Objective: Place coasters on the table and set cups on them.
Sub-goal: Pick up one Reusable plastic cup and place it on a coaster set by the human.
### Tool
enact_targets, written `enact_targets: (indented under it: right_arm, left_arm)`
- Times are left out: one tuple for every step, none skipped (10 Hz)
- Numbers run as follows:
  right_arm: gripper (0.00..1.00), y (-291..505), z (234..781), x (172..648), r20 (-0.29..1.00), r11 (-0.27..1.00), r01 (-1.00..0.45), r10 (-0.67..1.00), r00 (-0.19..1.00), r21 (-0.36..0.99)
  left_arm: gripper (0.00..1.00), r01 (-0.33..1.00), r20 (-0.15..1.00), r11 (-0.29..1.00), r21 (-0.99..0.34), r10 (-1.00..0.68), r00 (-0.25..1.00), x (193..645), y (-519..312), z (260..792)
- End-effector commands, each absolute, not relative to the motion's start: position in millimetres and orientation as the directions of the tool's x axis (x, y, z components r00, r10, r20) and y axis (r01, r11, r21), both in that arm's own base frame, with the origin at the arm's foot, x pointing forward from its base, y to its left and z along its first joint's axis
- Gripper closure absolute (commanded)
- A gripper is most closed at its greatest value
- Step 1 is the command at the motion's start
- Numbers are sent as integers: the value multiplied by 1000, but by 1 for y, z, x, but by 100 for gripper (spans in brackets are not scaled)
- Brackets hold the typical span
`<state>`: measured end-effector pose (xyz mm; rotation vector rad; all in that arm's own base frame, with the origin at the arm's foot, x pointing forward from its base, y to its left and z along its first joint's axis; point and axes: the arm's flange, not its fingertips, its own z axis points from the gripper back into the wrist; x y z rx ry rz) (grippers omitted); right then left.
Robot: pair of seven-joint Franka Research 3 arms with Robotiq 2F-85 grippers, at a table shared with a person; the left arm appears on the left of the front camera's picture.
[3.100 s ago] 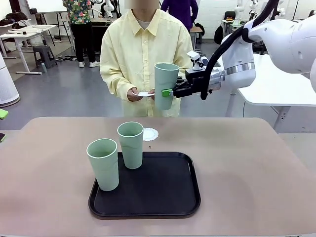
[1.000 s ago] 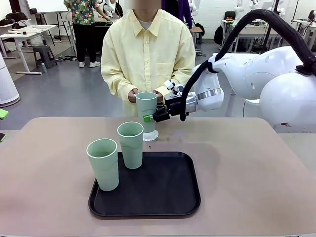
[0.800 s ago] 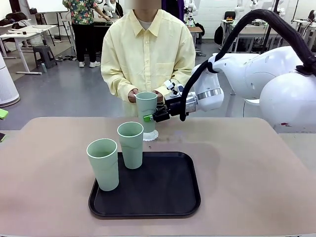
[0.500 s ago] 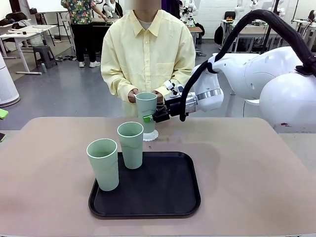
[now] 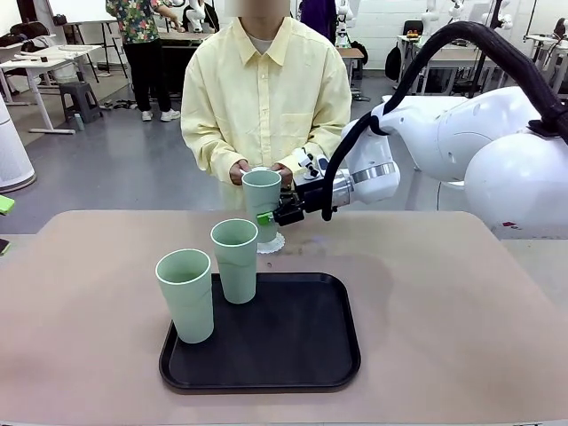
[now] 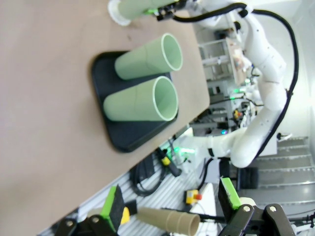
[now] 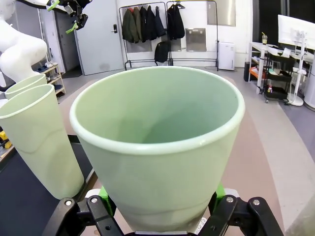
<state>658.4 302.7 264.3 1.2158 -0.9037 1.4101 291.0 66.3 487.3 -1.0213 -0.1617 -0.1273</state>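
Mint-green matte plastic cup (image 5: 261,191): upright at the far side of the table (image 5: 444,293), base at the lacy white coaster (image 5: 273,241). Can't tell if it's seated. Right gripper (image 5: 266,216) pinches it low on the wall, one pad each side. Probably light, stiff and a bit slick. The taper should stop it slipping down, so a low, gentle grip looks right. Left tray cup (image 5: 186,297) and right tray cup (image 5: 236,262) stand on the black tray (image 5: 266,359). Left gripper (image 6: 171,201) is spread wide and empty.

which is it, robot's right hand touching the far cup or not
Touching. In the right wrist view the right hand grips the cup, its green pads pressed against both sides.
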Motion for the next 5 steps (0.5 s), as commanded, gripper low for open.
enact_targets:
  right_arm:
    - [16, 302, 261, 663, 972, -192, -979, 234, 18, 64]
    - [16, 301, 258, 665, 970, -187, -980, 242, 25, 71]
    - [16, 302, 254, 666, 968, -184, -979, 250, 36, 85]
    - [16, 303, 249, 668, 965, -183, -978, 257, 49, 98]
    - [16, 304, 246, 670, 964, -182, -977, 258, 60, 109]
  left_arm:
    - [0, 202, 214, 501, -842, -35, 976, 291, 67, 487]
    - [0, 202, 214, 501, -842, -35, 976, 291, 67, 487]
    - [0, 202, 214, 501, -842, -35, 976, 291, 67, 487]
    - [0, 202, 214, 501, -842, -35, 976, 291, 67, 487]
    - [0, 202, 214, 501, -842, -35, 976, 291, 67, 487]
